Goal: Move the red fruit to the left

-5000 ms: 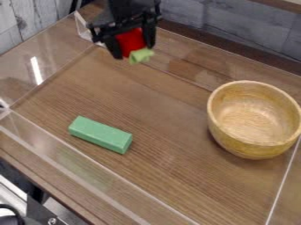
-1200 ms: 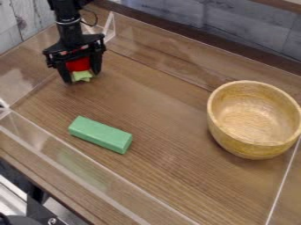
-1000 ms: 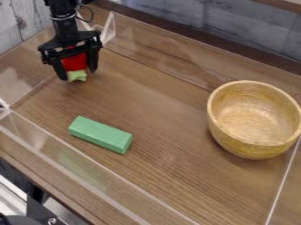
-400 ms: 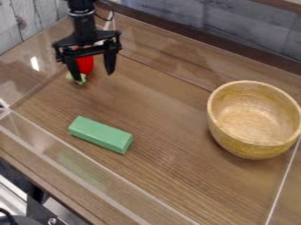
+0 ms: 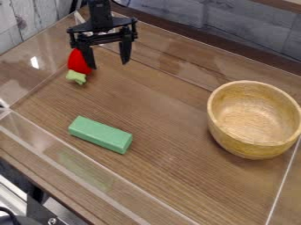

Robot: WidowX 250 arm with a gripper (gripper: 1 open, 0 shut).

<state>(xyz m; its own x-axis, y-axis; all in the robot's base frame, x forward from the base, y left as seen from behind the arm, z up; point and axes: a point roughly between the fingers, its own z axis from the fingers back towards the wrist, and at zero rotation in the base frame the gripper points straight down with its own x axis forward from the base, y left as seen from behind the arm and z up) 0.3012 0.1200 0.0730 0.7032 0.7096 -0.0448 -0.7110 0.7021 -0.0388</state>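
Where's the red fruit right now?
The red fruit lies on the table at far left, apart from the open hand up and to its right, with the green block nearer the camera.

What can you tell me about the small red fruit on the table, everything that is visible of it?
The small bright red oval toy fruit looks like a smooth plastic strawberry, with a light green leafy end pointing toward the camera. It lies on the brown wooden table at the far left, apart from everything else. The open black claw hangs beside it, to its right, not touching it.
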